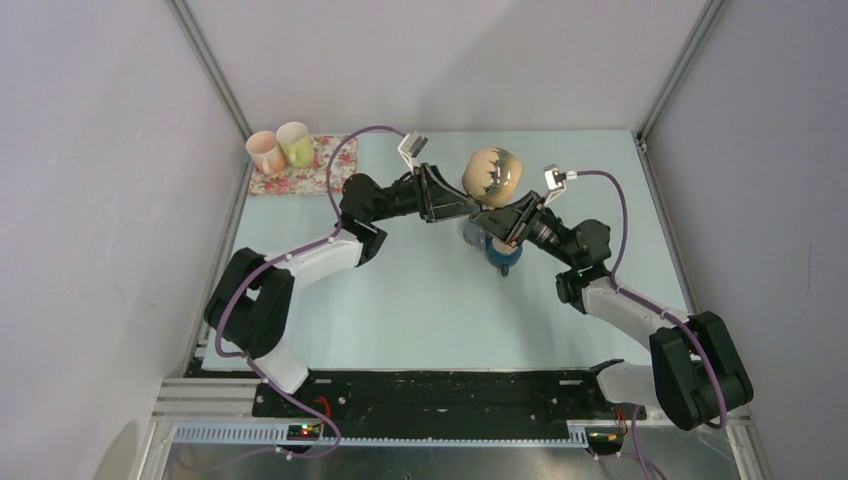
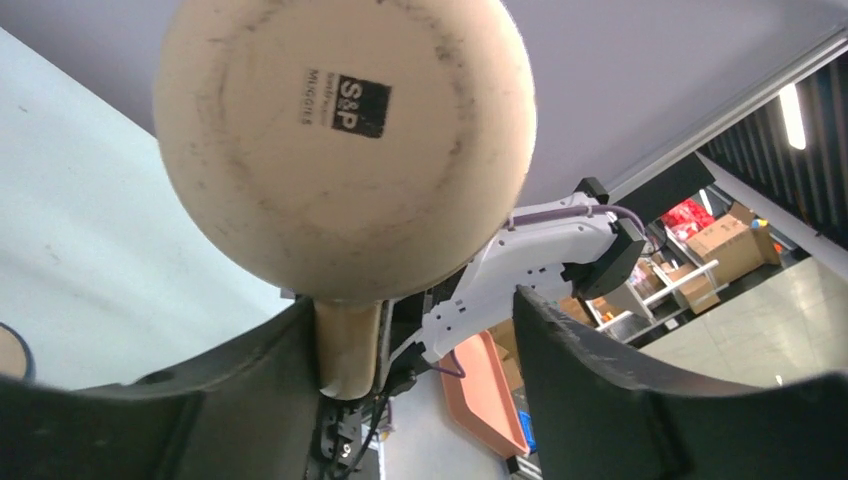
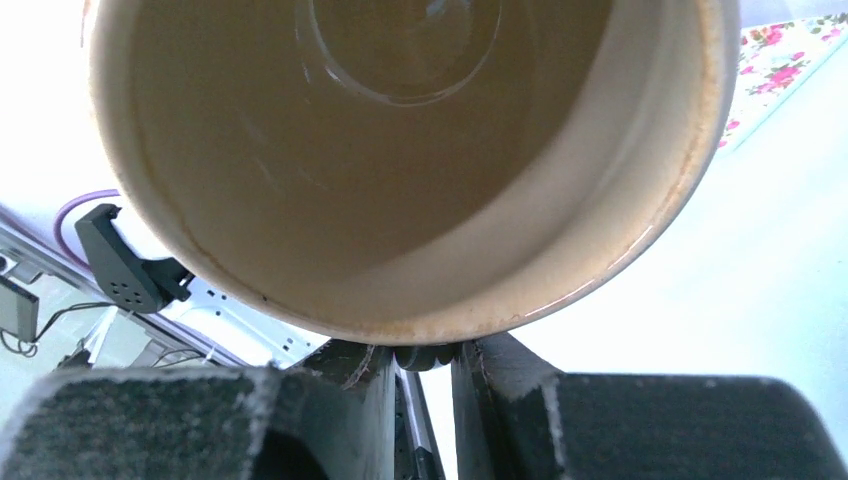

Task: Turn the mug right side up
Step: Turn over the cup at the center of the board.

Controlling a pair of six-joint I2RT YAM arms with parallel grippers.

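Observation:
A beige mug (image 1: pixel 493 172) with a dark green drip pattern hangs in the air on its side above the middle of the table. Its stamped base (image 2: pixel 345 140) faces my left wrist camera and its open mouth (image 3: pixel 400 150) faces my right wrist camera. My right gripper (image 1: pixel 505 215) is shut on the mug's handle, just under the rim (image 3: pixel 425 360). My left gripper (image 1: pixel 463 207) is open (image 2: pixel 410 320): the handle (image 2: pixel 347 345) lies against one finger and the other finger (image 2: pixel 600 390) stands well apart from it.
A dark blue cup (image 1: pixel 497 250) stands on the table right below the held mug. A pink cup (image 1: pixel 266 152) and a green cup (image 1: pixel 296 143) stand on a floral cloth (image 1: pixel 300 172) at the back left. Walls close the table's left, back and right.

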